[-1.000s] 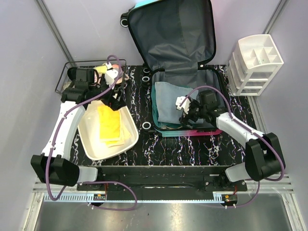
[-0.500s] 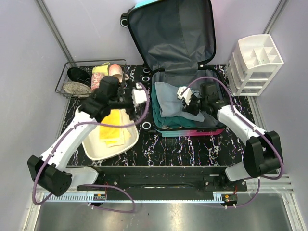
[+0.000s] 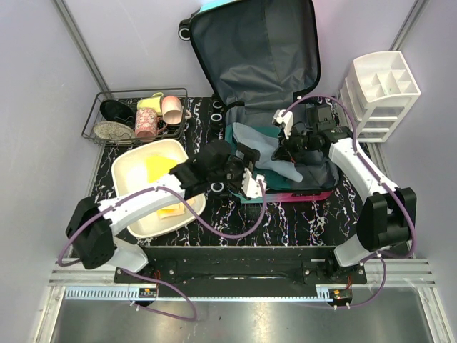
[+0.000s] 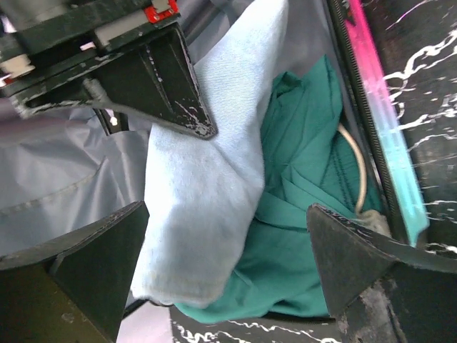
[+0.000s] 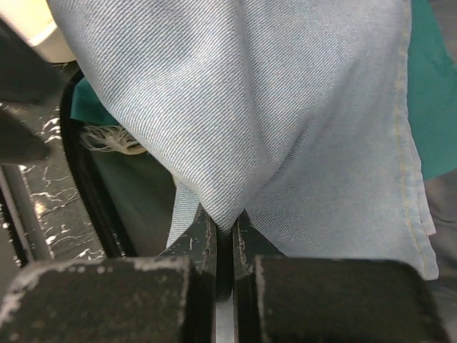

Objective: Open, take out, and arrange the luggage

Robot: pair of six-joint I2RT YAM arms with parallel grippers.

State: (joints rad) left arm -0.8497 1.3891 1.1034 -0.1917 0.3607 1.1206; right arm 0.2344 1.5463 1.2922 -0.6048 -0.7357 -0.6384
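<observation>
Worktop (image 3: 285, 221) black with white veining, lilac walls (image 3: 36, 107) around it; luggage (image 3: 257, 50) lies open at back centre. My right claw (image 5: 225, 221) pinches pale blue cloth (image 5: 250, 93) — only the right wrist view shows the clamped fold. My left claw (image 4: 228, 211) gapes empty over a green garment (image 4: 300, 214).

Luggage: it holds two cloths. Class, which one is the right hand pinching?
The pale blue denim cloth: a fold is clamped in the shut right hand. The green cloth lies loose beneath it, in neither hand.
</observation>
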